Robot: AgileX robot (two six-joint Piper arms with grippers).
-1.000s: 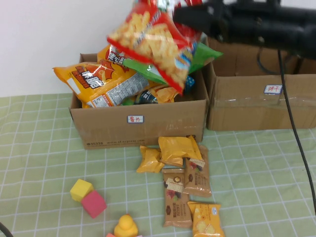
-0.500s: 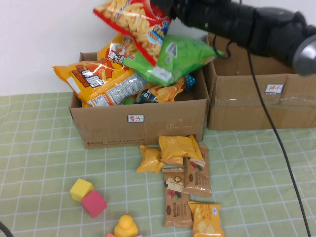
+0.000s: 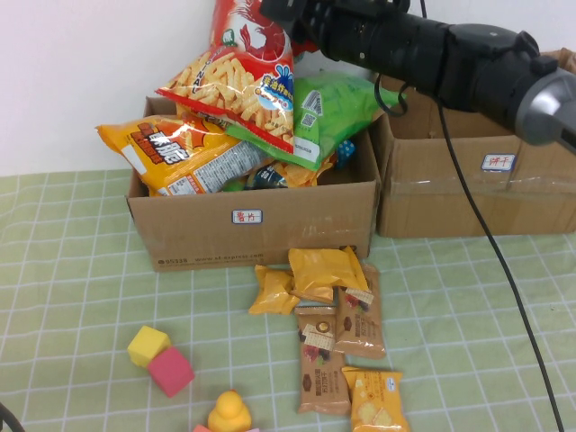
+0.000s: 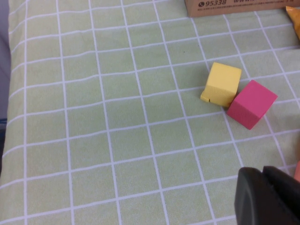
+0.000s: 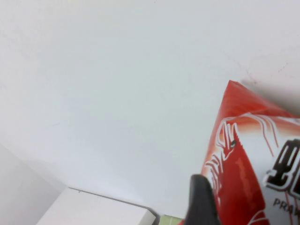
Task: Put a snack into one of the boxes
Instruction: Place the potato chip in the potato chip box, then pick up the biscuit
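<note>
Blocks, a yellow block (image 4: 221,85) touching a pink block (image 4: 251,103), lay beside the left end effector (image 4: 265,197), fingers together low over the counter (image 4: 93,117). A red snack bag (image 3: 241,76) lay atop the full left box (image 3: 252,229). Above it, the right end effector (image 3: 288,13) perhaps touched it; its fingers were unreadable. The right box (image 3: 477,189) stood alongside.
</note>
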